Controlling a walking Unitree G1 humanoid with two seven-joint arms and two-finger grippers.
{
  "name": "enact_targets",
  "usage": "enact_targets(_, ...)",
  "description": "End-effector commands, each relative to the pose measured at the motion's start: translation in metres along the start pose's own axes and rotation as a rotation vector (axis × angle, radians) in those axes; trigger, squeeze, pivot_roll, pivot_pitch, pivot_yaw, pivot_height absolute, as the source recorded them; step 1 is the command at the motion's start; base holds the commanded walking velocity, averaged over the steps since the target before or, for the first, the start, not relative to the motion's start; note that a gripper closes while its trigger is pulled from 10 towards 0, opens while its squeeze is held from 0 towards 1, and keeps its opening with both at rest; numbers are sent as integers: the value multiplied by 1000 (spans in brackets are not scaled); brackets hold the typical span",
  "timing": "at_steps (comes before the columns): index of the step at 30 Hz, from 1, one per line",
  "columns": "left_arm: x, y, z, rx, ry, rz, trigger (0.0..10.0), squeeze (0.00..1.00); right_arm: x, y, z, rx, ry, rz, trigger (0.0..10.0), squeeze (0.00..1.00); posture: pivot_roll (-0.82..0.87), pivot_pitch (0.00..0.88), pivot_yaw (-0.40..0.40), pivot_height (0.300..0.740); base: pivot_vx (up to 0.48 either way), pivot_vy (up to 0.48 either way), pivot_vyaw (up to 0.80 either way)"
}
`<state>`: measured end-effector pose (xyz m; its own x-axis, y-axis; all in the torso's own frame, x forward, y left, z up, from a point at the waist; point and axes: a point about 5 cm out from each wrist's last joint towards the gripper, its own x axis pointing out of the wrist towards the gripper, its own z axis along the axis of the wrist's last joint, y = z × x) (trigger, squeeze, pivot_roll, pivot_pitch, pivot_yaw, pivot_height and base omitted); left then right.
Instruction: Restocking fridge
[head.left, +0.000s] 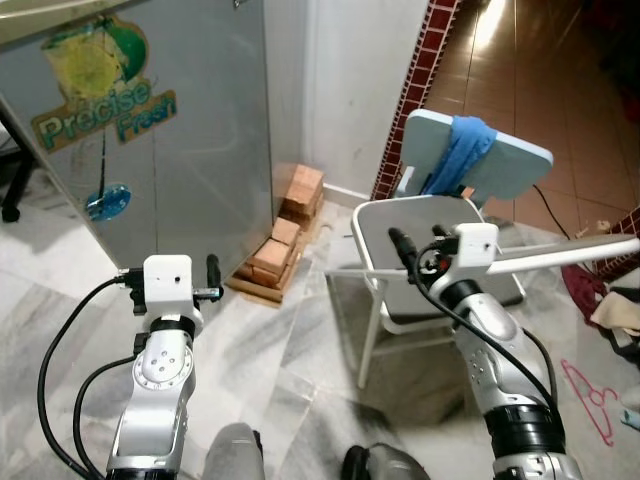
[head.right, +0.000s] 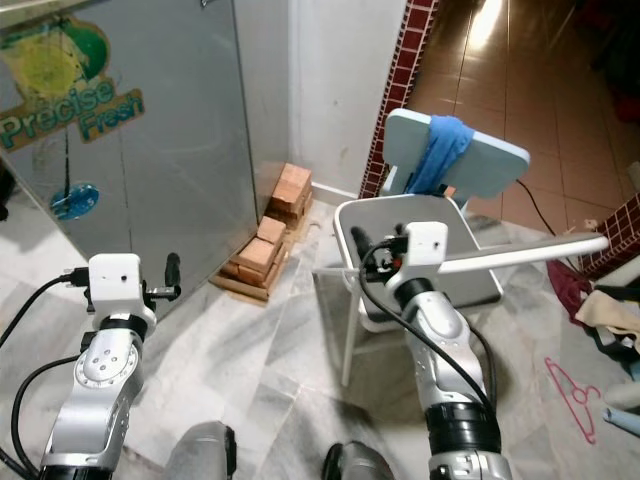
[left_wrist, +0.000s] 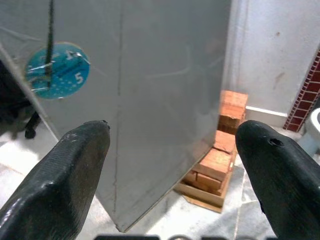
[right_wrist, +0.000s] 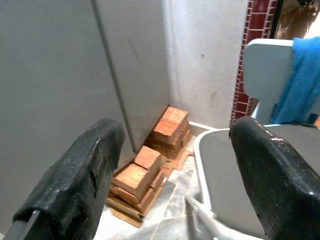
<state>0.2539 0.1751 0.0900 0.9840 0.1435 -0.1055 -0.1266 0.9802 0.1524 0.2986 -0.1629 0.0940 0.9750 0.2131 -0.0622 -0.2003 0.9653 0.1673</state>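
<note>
The grey fridge (head.left: 190, 150) stands at the left with its door open; it carries a green "Precise Fresh" sticker (head.left: 100, 95) and a round blue sticker (left_wrist: 57, 70). My left gripper (head.left: 168, 268) is raised in front of the fridge's lower part, a short way off it, open and empty (left_wrist: 172, 150). My right gripper (head.left: 420, 240) is held up over the seat of a white chair (head.left: 380, 225), pointing toward the fridge's corner, also open and empty (right_wrist: 170, 150).
Stacked orange bricks (head.left: 285, 235) on a wooden board lie at the fridge's right corner against the white wall. A blue cloth (head.left: 458, 150) hangs over the chair's back. A white bar (head.left: 570, 250) runs to the right. A pink hanger (head.left: 590, 395) and clothes (head.left: 615, 300) lie on the floor.
</note>
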Motion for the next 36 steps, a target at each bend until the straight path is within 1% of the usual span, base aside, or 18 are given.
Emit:
enact_targets(1, 0, 1, 7, 3, -29, -10, 10000, 0, 1, 7, 4, -3, -25, 13, 10000, 0, 81, 121, -46, 740, 0, 480, 0)
enact_targets(2, 1, 0, 10, -1, -37, -16, 10000, 0, 1, 8, 5, -8, -30, 10, 10000, 0, 81, 121, -46, 740, 0, 480, 0)
enact_targets(3, 1, -2, 14, 14, -63, -42, 10000, 0, 0, 6, 8, -22, -49, -25, 10000, 0, 79, 114, -40, 740, 0, 480, 0)
enact_targets(7, 2, -4, 16, -1, -72, -65, 10000, 0, -3, 1, 6, -21, -45, -77, 10000, 0, 77, 112, -38, 740, 0, 480, 0)
enact_targets(11, 2, -4, 13, -29, -73, -62, 10000, 0, -12, -8, -9, 36, -10, -145, 10000, 0, 45, 76, -19, 740, 0, 480, 0)
enact_targets(12, 2, -4, 13, -29, -73, -62, 10000, 0, -12, -8, -9, 36, -10, -145, 10000, 0, 45, 76, -19, 740, 0, 480, 0)
enact_targets(14, 2, 1, 5, -43, -55, -36, 10000, 0, -14, -7, -19, 43, 19, -164, 10000, 0, 39, 76, -17, 740, 0, 480, 0)
enact_targets(17, 4, 0, 5, -47, -57, -36, 10000, 0, -12, -4, -15, 33, 2, -161, 10000, 0, 40, 68, -28, 740, 0, 480, 0)
enact_targets(18, 6, -1, 7, -53, -73, -63, 10000, 0, -10, -4, -11, -14, -4, -182, 10000, 0, 41, 69, -27, 740, 0, 480, 0)
enact_targets(19, 6, -1, 7, -53, -73, -63, 10000, 0, -10, -4, -11, -14, -4, -182, 10000, 0, 41, 69, -27, 740, 0, 480, 0)
enact_targets(21, 7, -4, 8, -32, -95, -103, 10000, 0, -5, -2, -2, -123, -39, -189, 10000, 0, 45, 70, -30, 740, 0, 476, 0)
enact_targets(24, 6, -4, 7, -29, -93, -102, 10000, 0, -5, -2, -1, -112, -50, -185, 10000, 0, 45, 70, -30, 740, 0, 476, 0)
enact_targets(25, 3, -4, 6, -11, -103, -120, 10000, 0, -4, -3, 3, -109, -85, -187, 10000, 0, 47, 72, -32, 740, 0, 472, 0)
enact_targets(27, 2, -4, 5, -6, -107, -126, 10000, 0, -5, -3, 5, -121, -97, -183, 10000, 0, 47, 72, -32, 740, 0, 472, 0)
enact_targets(29, -1, -3, 3, 4, -111, -128, 10000, 0, -9, -4, 6, -160, -92, -181, 10000, 0, 50, 73, -34, 740, 0, 472, 0)
enact_targets(30, -1, -1, 2, 0, -110, -114, 10000, 0, -13, -5, 5, -138, -101, -187, 10000, 0, 49, 72, -36, 740, 0, 472, 0)
enact_targets(35, 2, 3, 3, -11, -104, -86, 10000, 0, -17, -7, 3, -121, -102, -194, 10000, 0, 51, 71, -38, 740, 0, 477, 0)
enact_targets(36, 3, 4, 2, -12, -97, -86, 10000, 0, -17, -6, 0, -109, -85, -193, 10000, 0, 50, 71, -38, 740, 0, 480, 0)
